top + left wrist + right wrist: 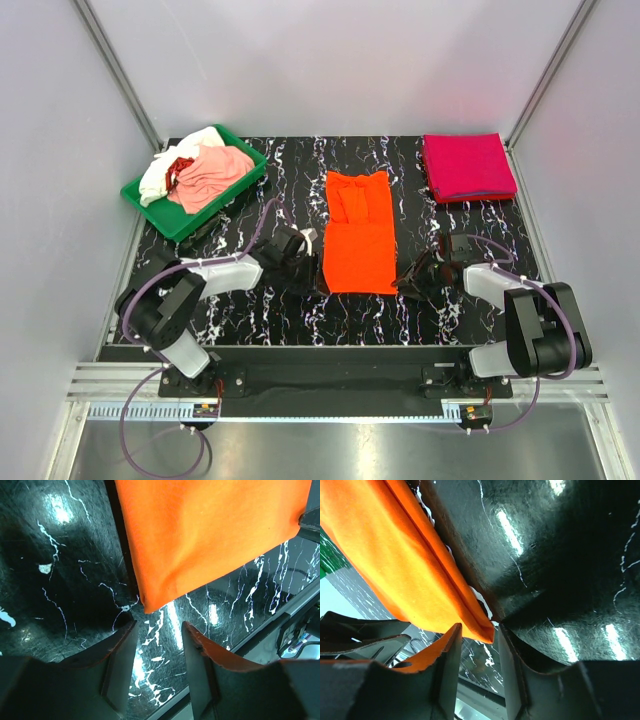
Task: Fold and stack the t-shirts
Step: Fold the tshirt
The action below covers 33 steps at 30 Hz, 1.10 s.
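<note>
A bright orange t-shirt (pixel 358 235) lies folded into a long strip in the middle of the black marbled table (pixel 250 300). My left gripper (pixel 318 270) is open at its near-left corner; in the left wrist view that corner (pixel 152 602) lies just ahead of the gripper (pixel 159 630), not touching it. My right gripper (pixel 405 280) is open at the near-right corner; in the right wrist view the corner (pixel 482 627) sits between the tips of the gripper (pixel 479 632). A magenta-pink t-shirt (pixel 467 166) lies folded at the back right.
A green plastic tray (pixel 150 208) at the back left holds crumpled pale pink (pixel 210 170), white (pixel 160 170) and red cloth. Grey walls and metal posts enclose the table. A rail (pixel 330 410) runs along the near edge.
</note>
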Tool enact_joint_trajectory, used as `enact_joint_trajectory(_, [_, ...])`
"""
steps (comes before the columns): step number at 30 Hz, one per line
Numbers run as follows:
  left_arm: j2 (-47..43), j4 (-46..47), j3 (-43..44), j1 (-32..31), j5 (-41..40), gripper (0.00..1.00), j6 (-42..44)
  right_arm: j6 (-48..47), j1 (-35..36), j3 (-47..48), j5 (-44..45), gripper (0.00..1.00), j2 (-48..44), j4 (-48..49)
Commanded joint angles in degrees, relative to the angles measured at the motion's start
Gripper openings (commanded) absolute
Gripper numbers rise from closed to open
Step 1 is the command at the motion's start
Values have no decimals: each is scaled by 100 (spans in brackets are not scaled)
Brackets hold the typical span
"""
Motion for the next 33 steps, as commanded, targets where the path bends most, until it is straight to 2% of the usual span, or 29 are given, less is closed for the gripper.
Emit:
enact_joint_trajectory(1, [162,181,-88,49,-56,46,14,15,54,-183,278,42,-90,109])
enact_joint_trajectory(6, [250,259,-88,84,-92,44,5,-37,63,-130,287,37,-3,118])
enact_joint_trajectory(21, [364,435,-150,286,-74,36,5,15,107,-350,155,35,-187,285])
enact_joint_trajectory(23, [382,462,-141,286,-22,33,-4,33,115,-359,102,31,-152,329])
enact_joint_trajectory(25, [399,506,-141,286,110,29,5,42,115,-394,94,19,-196,373])
enact_joint_trajectory(29, [373,734,-167,286,339,9,-38,33,115,-455,111,1,-397,382])
enact_joint_trajectory(31, [312,848,-202,277,453,0,-56,51,115,-499,137,0,-529,382])
enact_joint_trajectory(33, [189,892,-255,277,506,0,-91,51,115,-534,120,0,-617,373])
